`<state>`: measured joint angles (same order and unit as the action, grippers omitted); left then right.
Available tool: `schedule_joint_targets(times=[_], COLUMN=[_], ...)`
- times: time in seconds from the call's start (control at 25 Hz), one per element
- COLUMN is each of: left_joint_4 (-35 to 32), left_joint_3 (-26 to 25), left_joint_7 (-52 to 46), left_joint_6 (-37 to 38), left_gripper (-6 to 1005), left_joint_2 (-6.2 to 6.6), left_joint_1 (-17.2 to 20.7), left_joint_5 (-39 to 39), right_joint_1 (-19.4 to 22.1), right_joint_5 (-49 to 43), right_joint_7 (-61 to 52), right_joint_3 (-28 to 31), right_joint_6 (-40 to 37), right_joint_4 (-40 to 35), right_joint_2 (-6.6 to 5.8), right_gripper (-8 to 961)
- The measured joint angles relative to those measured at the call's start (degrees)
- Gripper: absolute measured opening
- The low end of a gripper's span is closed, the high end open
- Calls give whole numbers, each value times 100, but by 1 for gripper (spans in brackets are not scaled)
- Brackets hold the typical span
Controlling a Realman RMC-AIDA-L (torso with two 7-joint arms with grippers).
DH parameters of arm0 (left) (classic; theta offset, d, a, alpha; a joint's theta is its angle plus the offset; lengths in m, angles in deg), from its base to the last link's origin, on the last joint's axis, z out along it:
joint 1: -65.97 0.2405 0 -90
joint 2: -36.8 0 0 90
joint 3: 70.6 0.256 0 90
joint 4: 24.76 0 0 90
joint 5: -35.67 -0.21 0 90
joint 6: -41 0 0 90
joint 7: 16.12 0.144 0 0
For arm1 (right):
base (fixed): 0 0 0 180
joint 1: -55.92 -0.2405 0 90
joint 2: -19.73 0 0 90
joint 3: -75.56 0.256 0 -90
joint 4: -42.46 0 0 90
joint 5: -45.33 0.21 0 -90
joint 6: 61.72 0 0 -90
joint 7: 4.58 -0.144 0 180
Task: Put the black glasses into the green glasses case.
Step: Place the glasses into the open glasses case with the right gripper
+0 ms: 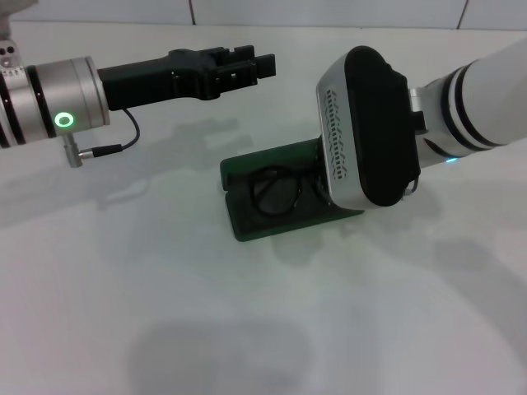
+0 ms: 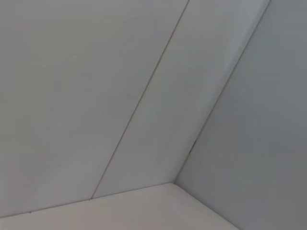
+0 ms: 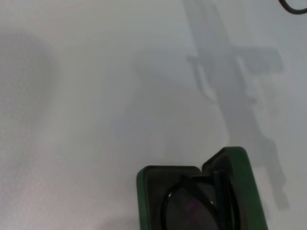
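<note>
Lying inside the open green glasses case (image 1: 247, 216), the black glasses (image 1: 276, 191) rest in its dark interior, one rounded lens plainly visible. The case sits on the white surface (image 1: 165, 313) near the middle. The right arm's wrist hangs directly over the case's right end, hiding the right gripper, so I cannot tell its state. The left gripper (image 1: 265, 67) hovers above the surface, behind and well apart from the case, fingers partly open and holding nothing.

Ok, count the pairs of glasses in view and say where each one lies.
1. The black glasses lie inside the open green glasses case on the table, partly covered in the head view by the right arm; nothing shows of any other pair.
</note>
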<state>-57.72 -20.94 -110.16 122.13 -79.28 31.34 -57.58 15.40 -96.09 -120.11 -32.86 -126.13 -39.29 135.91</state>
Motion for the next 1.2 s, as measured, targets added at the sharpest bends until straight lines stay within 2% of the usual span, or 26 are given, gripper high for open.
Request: schedule_joint_targets(times=[0.36, 0.6, 0.84, 0.92, 0.96, 1.0, 1.04, 1.2], left_joint_4=[0, 0, 0, 1, 1, 0, 0, 0], left_joint_3=[14, 2, 0, 0, 0, -1, 0, 20], left_joint_7=[0, 0, 7, 39, 39, 45, 50, 51], left_joint_6=[0, -18, -36, -43, -43, -44, -50, -325], left_gripper=[593, 594, 595, 596, 596, 596, 596, 597], left_joint_2=[-2, -2, 27, 36, 36, 40, 43, 38], left_joint_1=[-26, -2, 7, 9, 9, 9, 9, -34], left_joint_5=[0, -13, -33, -34, -34, -33, -33, -70], right_joint_1=[58, 255, 594, 856, 856, 1042, 1042, 1367], right_joint_5=[-1, -8, 286, 846, 846, 1509, 1509, 2997], right_joint_7=[4, 21, 74, 261, 261, 666, 666, 1681], right_joint_3=[-228, -230, -81, 242, 242, 667, 667, 1890], right_joint_6=[244, 420, 413, 328, 328, 63, 63, -909], right_joint_4=[70, -7, -90, -89, -89, -24, -24, 441], right_joint_2=[0, 0, 1, -3, -3, -10, -10, -20], right_gripper=[74, 218, 218, 218, 218, 218, 218, 219])
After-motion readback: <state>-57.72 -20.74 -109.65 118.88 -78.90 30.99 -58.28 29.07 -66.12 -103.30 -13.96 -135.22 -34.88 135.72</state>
